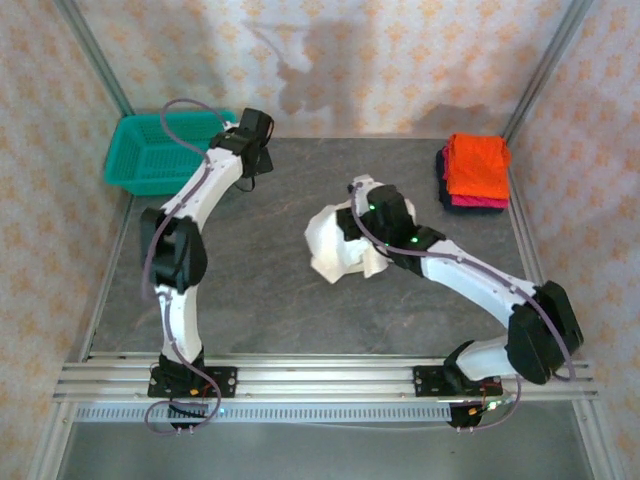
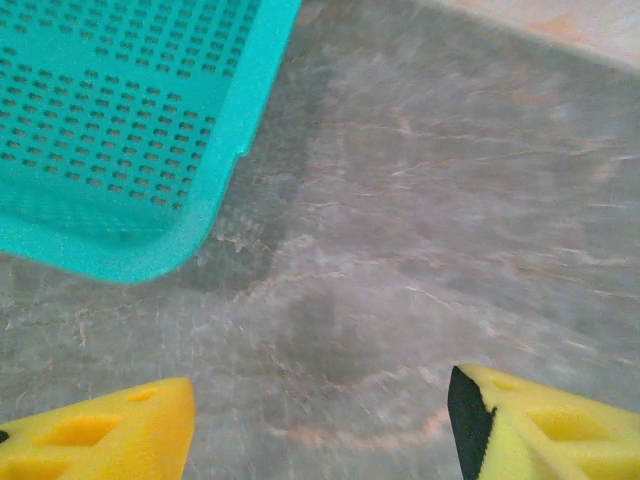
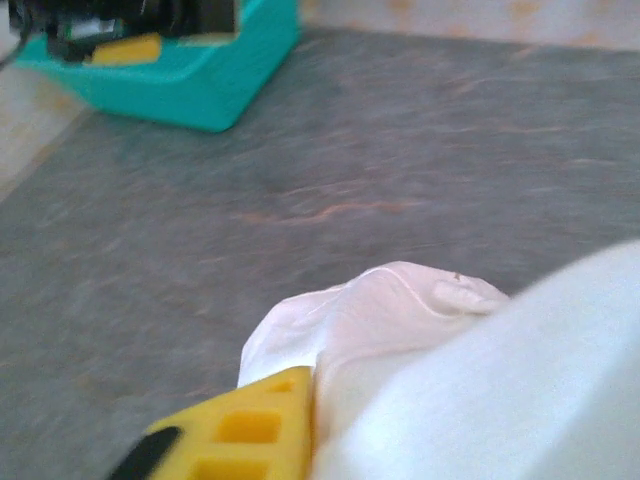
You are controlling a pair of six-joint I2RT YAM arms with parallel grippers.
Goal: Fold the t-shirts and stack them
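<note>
The right gripper [image 1: 368, 232] is raised in the white t-shirt [image 1: 328, 245], near the middle of the table [image 1: 270, 300]. From its wrist camera I see one yellow finger [image 3: 245, 430] with white cloth pressed against it. The other finger is hidden under cloth, so I think it is pinching the shirt. The shirt is a crumpled lump, not flat and not folded.

The left gripper [image 2: 320, 430] hangs well above bare table with its fingers spread wide. It holds nothing. The teal basket [image 1: 160, 150] is just beside it at the far left corner.

Three folded shirts sit in a pile at the far right corner: the orange shirt [image 1: 477, 165] on top, then the pink shirt [image 1: 470, 201], then the dark shirt [image 1: 444, 185].

So most of the job looks done. The white one needs spreading, folding and putting on the pile.

There is lots of open table in front and to the left. The pile sits close to the right edge and the corner post [image 1: 535, 70].
</note>
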